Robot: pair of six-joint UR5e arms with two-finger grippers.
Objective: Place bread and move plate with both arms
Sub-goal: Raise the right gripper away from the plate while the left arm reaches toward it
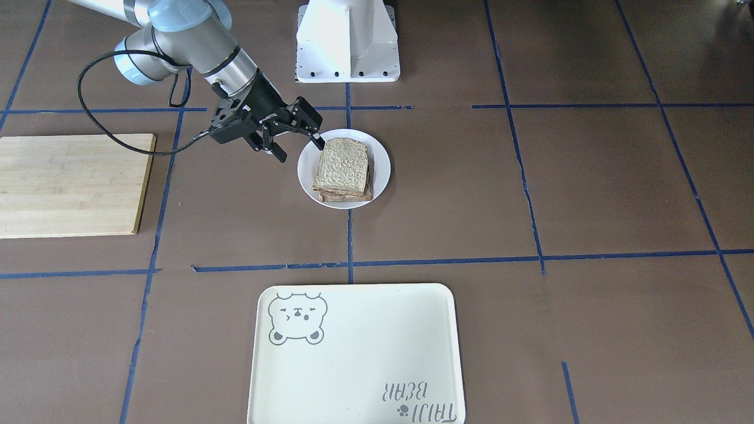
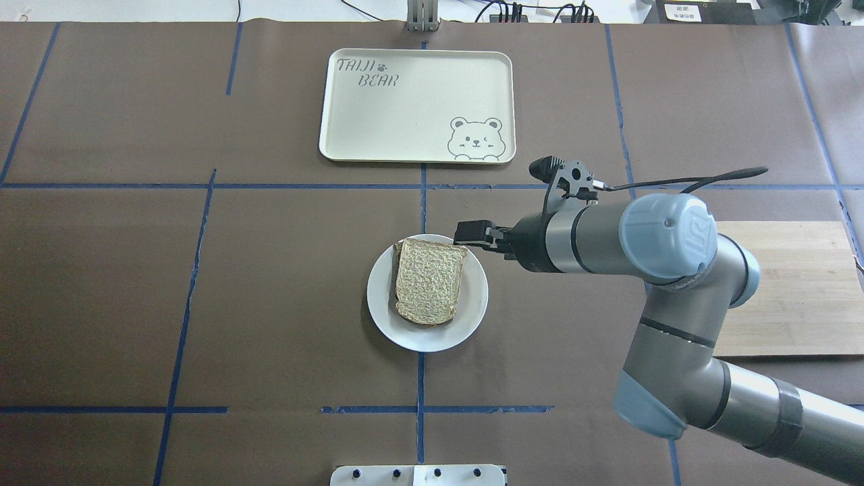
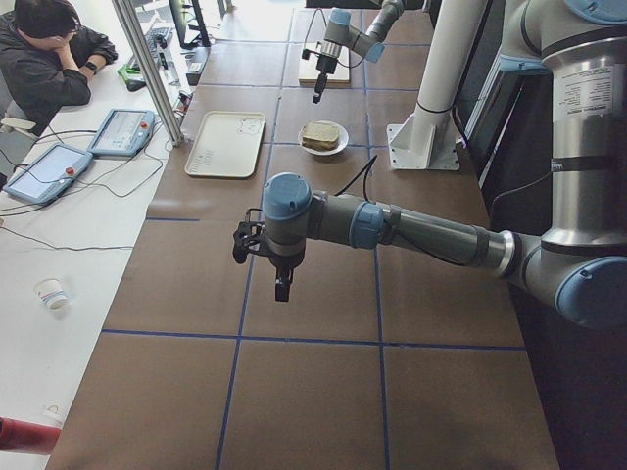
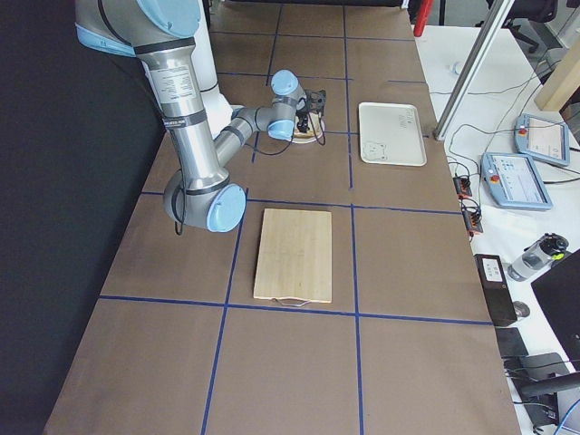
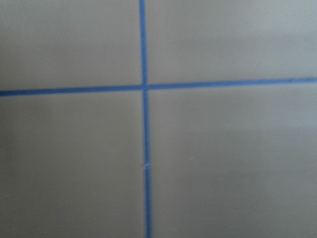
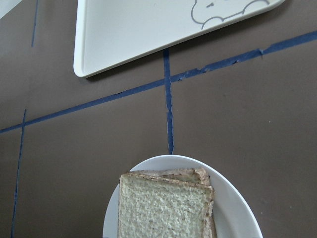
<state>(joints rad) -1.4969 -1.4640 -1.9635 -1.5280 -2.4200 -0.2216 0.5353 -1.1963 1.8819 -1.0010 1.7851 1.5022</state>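
The pale beige bread slice with brown crust (image 1: 343, 168) lies on the small round white plate (image 1: 382, 160), mid brown table (image 1: 530, 194). It looks soft and light. The plate looks hard and slippery, so I would pinch its rim. My right gripper (image 1: 299, 148) is spread beside it. For my left gripper (image 3: 281, 286), I cannot tell.

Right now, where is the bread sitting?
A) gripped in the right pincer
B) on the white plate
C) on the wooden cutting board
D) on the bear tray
B: the bread lies flat on the white plate, and the right pincer stands open at the plate's edge, closed on nothing.
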